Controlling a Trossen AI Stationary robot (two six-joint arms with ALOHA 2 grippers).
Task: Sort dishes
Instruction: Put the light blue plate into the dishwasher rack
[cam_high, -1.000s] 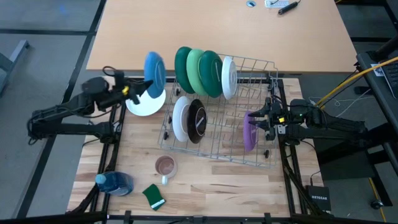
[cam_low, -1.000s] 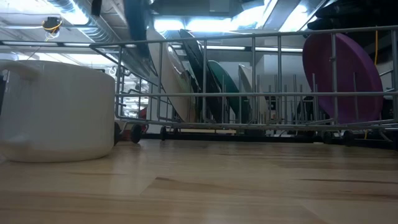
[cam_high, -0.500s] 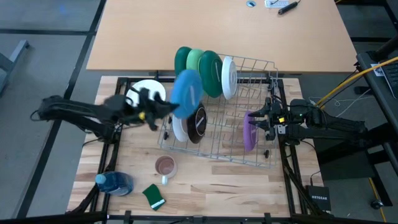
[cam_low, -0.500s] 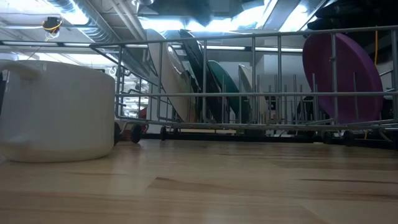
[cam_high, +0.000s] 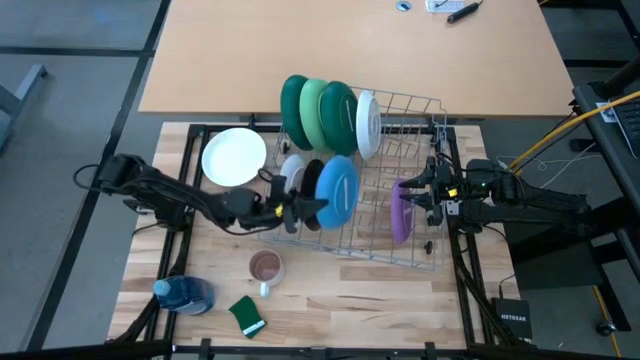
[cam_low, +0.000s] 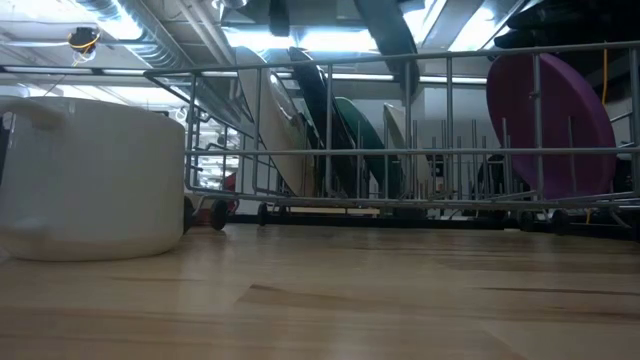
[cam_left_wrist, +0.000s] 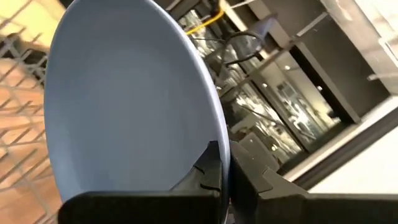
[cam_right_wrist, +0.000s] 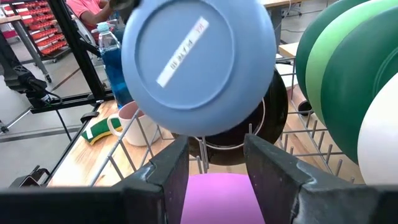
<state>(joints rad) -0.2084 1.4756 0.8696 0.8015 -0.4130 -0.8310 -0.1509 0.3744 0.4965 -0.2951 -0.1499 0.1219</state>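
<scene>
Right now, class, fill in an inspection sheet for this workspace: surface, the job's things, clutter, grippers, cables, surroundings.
Surface: wooden table.
Job's things: blue plate held over the rack; three green plates and other plates racked; purple plate racked; white plate flat on the table.
Clutter: mug, bottle, sponge.
Grippers: left gripper shut on the blue plate; right gripper open, by the purple plate.
Cables: yellow cable.
Surroundings: tan table; a person's sleeve.

mug (cam_high: 266, 267), sponge (cam_high: 246, 315), bottle (cam_high: 183, 294) near table's front edge.
</scene>
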